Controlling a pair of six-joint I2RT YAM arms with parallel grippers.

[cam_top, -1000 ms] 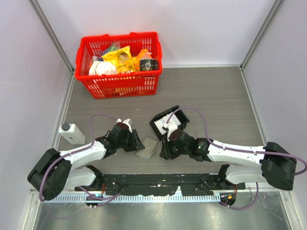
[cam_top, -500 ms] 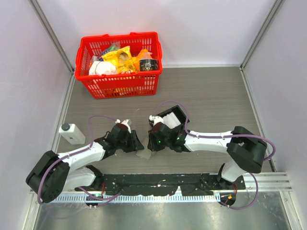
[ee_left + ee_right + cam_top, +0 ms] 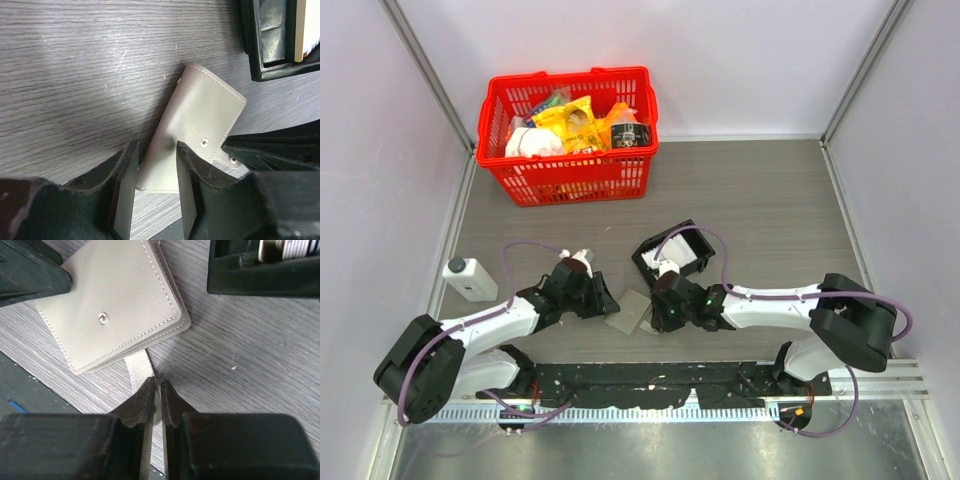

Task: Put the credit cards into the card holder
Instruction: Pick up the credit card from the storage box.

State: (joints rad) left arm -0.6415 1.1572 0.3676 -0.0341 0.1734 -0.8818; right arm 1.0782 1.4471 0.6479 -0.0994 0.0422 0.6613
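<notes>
The grey-beige card holder [image 3: 630,308] lies closed on the table between both grippers. My left gripper [image 3: 603,300] holds its near corner [image 3: 200,125]: one finger stands at its left edge and the other finger [image 3: 187,165] dents its cover. My right gripper [image 3: 658,312] is shut on a pale ribbed strip [image 3: 137,365] that sticks out from under the card holder [image 3: 110,310]. The credit cards [image 3: 682,252] are white and stand on edge in the black tray [image 3: 650,258]. Their edges show in the right wrist view [image 3: 290,246].
A red basket [image 3: 570,135] full of groceries stands at the back left. A small white bottle [image 3: 468,278] stands at the left wall. The black tray [image 3: 265,70] sits just beyond the card holder. A black rail [image 3: 650,380] runs along the near edge.
My right gripper swung left over the card holder, then came back right and nearer, and now pinches the pale strip. The left arm and the card holder have stayed put.
</notes>
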